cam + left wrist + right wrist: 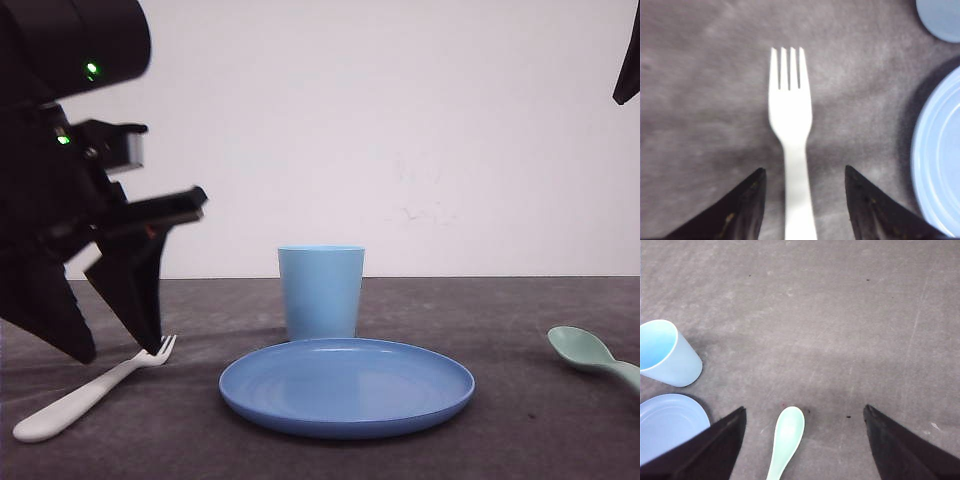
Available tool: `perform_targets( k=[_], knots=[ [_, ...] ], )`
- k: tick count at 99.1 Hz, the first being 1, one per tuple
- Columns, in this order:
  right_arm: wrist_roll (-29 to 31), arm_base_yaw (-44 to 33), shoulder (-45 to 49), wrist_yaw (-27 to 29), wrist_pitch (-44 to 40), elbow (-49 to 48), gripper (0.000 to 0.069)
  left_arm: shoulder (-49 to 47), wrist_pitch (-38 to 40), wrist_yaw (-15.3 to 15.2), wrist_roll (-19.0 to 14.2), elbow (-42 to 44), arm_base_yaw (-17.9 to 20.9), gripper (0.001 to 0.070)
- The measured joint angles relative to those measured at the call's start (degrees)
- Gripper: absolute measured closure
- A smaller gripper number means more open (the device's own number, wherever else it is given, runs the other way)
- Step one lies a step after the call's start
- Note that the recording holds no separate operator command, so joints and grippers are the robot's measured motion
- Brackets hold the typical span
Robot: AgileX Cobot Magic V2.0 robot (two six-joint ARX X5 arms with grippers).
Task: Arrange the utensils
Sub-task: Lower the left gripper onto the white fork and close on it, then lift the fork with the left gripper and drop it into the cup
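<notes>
**Fork between spread fingers, spoon under the other arm**

The left end effector (805, 200) is spread low over the white fork (790, 130), its handle lying between the fingers on the bench (520, 420), left of the plate (347, 386). The right end effector (805, 440), also spread, hangs above the mint spoon (786, 437), right of the plate.

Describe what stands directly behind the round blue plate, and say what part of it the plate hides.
A light blue plastic cup stands upright behind the round blue plate. In the front view the plate's far rim covers the cup's base, so contact between them cannot be judged there. The cup's interior appears empty in the right wrist view.
</notes>
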Motion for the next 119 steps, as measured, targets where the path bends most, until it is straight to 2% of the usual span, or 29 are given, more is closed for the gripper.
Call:
perform_targets(
  k=[27, 35, 49, 56, 84, 92, 108, 119],
  knots=[
    [0.0, 0.0, 0.0, 0.0, 0.0, 0.0, 0.0224, 2.9, 0.6, -0.5, -0.8, 0.3, -0.4, 0.0420],
    [0.0, 0.0, 0.0, 0.0, -0.1, 0.0, 0.0224, 3.5, 0.7, -1.1, -0.9, 0.6, -0.4, 0.0478],
    [0.0, 0.0, 0.0, 0.0, -0.1, 0.0, 0.0224, 3.9, 0.8, -1.7, -1.0, 0.7, -0.3, 0.0619],
    [0.0, 0.0, 0.0, 0.0, -0.1, 0.0, 0.0224, 3.9, 0.9, -1.7, -1.2, 0.8, -0.4, 0.0658],
    [0.0, 0.0, 0.0, 0.0, -0.2, 0.0, 0.0224, 3.7, -0.8, -2.0, -1.4, 2.3, -0.5, 0.0668],
    [0.0, 0.0, 0.0, 0.0, -0.2, 0.0, 0.0224, 1.6, -0.4, -3.7, -1.3, 3.4, -0.8, 0.0668],
    [0.0, 0.0, 0.0, 0.0, -0.3, 0.0, 0.0224, -6.8, 10.3, -7.2, 1.0, 5.2, -2.0, 0.0668],
    [0.0, 0.0, 0.0, 0.0, -0.2, 0.0, 0.0224, -9.0, 20.3, -11.4, 3.3, 5.4, -3.2, 0.0668]
  ],
)
